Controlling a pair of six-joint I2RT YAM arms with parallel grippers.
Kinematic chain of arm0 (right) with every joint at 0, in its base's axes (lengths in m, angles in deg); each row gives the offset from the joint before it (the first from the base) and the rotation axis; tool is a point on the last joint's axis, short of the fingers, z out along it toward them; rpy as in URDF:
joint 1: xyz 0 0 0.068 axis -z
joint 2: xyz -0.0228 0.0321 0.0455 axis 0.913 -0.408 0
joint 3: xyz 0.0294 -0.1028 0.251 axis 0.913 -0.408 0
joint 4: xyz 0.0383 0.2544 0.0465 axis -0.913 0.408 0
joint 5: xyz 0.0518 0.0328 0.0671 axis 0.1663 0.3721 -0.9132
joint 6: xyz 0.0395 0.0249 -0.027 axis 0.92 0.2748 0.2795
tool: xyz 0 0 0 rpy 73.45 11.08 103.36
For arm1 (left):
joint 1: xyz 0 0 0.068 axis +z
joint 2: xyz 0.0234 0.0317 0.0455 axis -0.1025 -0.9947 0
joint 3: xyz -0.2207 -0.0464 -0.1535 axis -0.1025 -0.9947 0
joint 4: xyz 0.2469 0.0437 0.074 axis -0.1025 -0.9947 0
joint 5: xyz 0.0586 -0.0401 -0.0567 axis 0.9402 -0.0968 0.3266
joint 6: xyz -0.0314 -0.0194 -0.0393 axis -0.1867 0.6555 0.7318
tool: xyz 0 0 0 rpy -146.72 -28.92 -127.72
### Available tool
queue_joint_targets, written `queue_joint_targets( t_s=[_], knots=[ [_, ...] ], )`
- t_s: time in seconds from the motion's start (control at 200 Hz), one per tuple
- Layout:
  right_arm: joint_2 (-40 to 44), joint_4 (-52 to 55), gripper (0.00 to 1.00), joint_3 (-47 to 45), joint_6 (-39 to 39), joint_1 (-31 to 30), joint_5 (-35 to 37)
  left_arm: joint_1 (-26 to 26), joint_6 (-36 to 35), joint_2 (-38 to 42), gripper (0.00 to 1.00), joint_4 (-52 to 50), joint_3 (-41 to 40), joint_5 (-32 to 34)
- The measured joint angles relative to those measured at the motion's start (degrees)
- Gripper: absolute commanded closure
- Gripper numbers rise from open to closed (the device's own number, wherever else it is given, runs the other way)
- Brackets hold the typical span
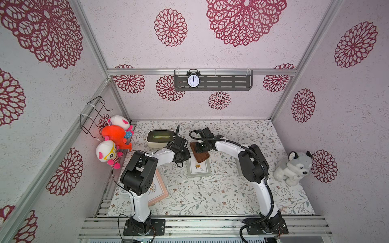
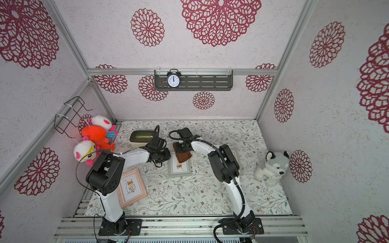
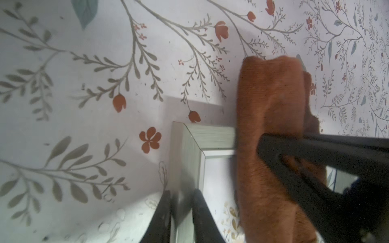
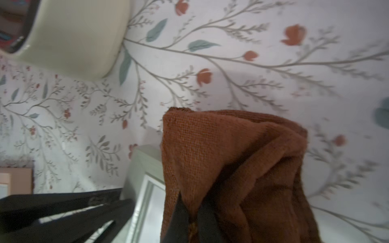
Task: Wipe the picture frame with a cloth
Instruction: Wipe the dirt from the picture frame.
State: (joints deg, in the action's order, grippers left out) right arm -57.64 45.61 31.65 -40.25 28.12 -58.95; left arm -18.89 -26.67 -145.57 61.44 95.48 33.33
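Right jaws pinch the brown cloth (image 4: 231, 168), draped over the grey picture frame (image 3: 185, 160). Left jaws clamp that frame's rail between them.

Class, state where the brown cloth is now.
In both top views the cloth drapes over the far end of the grey-green frame, pinched by the right gripper.

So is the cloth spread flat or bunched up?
Bunched: the cloth shows thick folds, pinched in the right claw, draped over the grey frame's far edge.
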Motion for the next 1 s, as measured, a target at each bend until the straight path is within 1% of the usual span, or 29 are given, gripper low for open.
queue_joint_targets(
  t_s=[0.09,0.175,0.275,0.37,0.51,0.681,0.806,0.886,1.001],
  knots=[
    [-0.3,-0.9,1.0,0.2,0.4,-0.6,0.0,0.0,0.0,0.0,0.81,0.2,-0.1,0.0],
    [0.1,-2.1,1.0,-1.1,0.5,0.1,-0.9,0.0,0.0,0.0,0.81,0.4,-0.2,0.0],
    [2.2,-2.6,1.0,-4.4,0.6,2.3,-1.0,0.0,0.0,0.0,0.81,1.0,-0.3,-0.2],
    [3.0,-1.1,1.0,-4.9,0.6,4.7,-1.0,-0.1,0.0,0.0,0.81,1.7,-0.3,-0.7],
    [1.9,1.1,1.0,-2.4,1.0,5.2,-0.7,-0.2,0.0,-0.4,0.81,2.4,0.0,-1.1],
    [-2.3,2.1,1.0,4.2,1.5,1.6,-1.2,-0.3,0.0,-0.6,0.82,2.5,0.1,-1.1],
    [-3.5,2.1,1.0,5.9,1.5,-0.3,-1.2,-0.3,0.0,-0.6,0.82,2.6,0.0,-1.1],
    [-3.5,2.4,1.0,5.9,1.6,0.0,-1.3,-0.3,0.0,-0.6,0.82,2.8,-0.2,-1.1],
    [-3.5,3.8,1.0,6.4,1.9,1.9,-1.0,-0.3,0.0,-0.6,0.82,3.2,-0.5,-1.1]
  ],
)
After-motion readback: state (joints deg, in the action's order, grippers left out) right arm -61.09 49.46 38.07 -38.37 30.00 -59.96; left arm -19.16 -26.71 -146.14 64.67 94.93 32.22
